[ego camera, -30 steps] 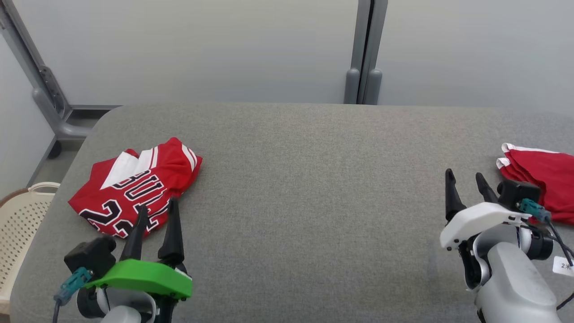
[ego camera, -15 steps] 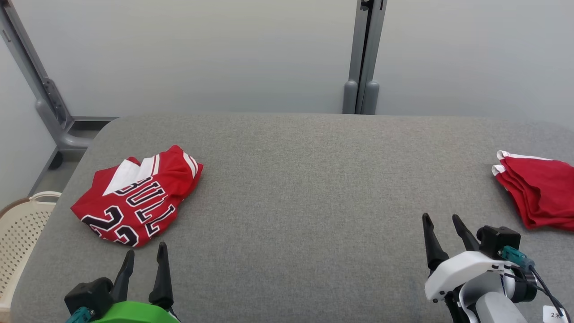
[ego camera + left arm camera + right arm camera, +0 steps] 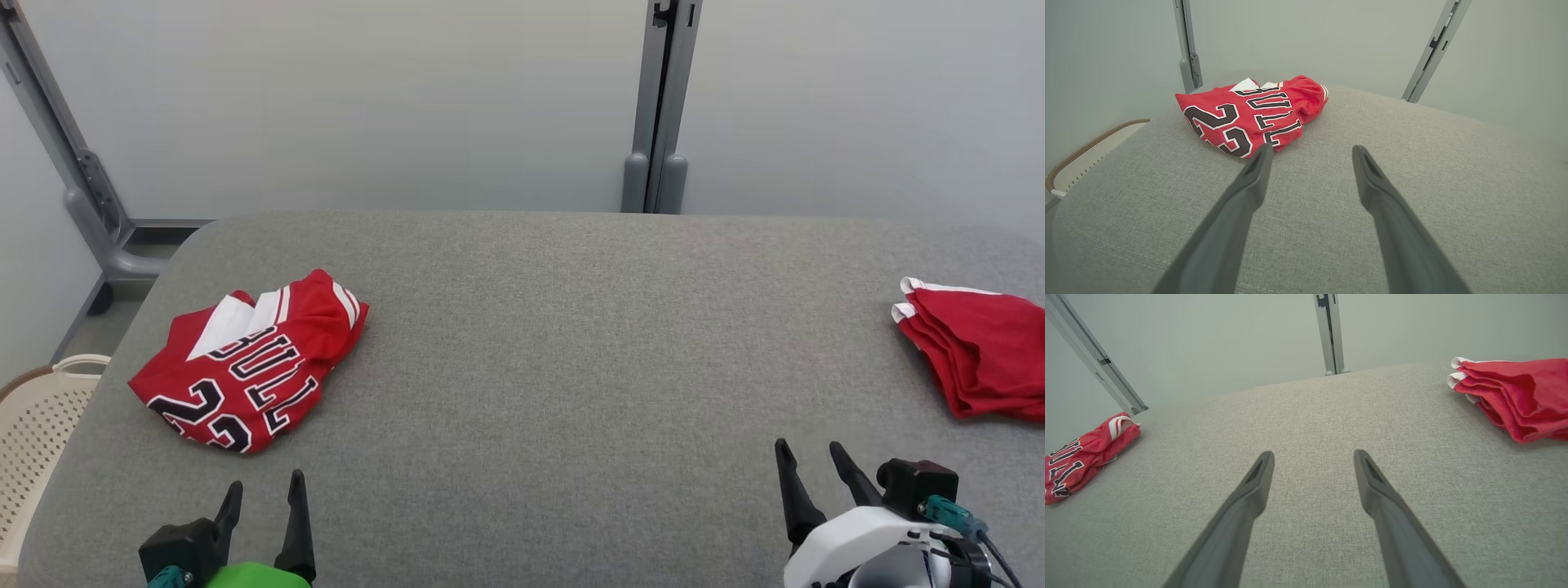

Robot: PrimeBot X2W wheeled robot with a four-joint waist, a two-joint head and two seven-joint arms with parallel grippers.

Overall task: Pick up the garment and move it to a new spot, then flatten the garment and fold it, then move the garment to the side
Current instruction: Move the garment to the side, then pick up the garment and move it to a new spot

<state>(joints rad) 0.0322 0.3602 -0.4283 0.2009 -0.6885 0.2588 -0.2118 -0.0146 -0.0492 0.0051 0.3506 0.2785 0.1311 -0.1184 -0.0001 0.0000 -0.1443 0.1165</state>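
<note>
Red mesh with black-and-white lettering and numerals marks the basketball jersey (image 3: 249,359), which lies loosely folded at the left of the head view on the grey fabric-covered table (image 3: 571,367), near its left edge. In the left wrist view the jersey (image 3: 1249,114) sits just beyond the fingertips, apart from them. The left gripper (image 3: 264,488) hangs at the lower left of the frame, below the jersey – its two dark fingers spread and empty. The right gripper (image 3: 808,447) stands at the lower right, likewise spread with nothing between its fingers. Above it, at the right edge, lies a plain red folded garment (image 3: 980,359) with white trim. A cream perforated basket (image 3: 33,425) shows off the table's left side – partly cut by the frame.
</note>
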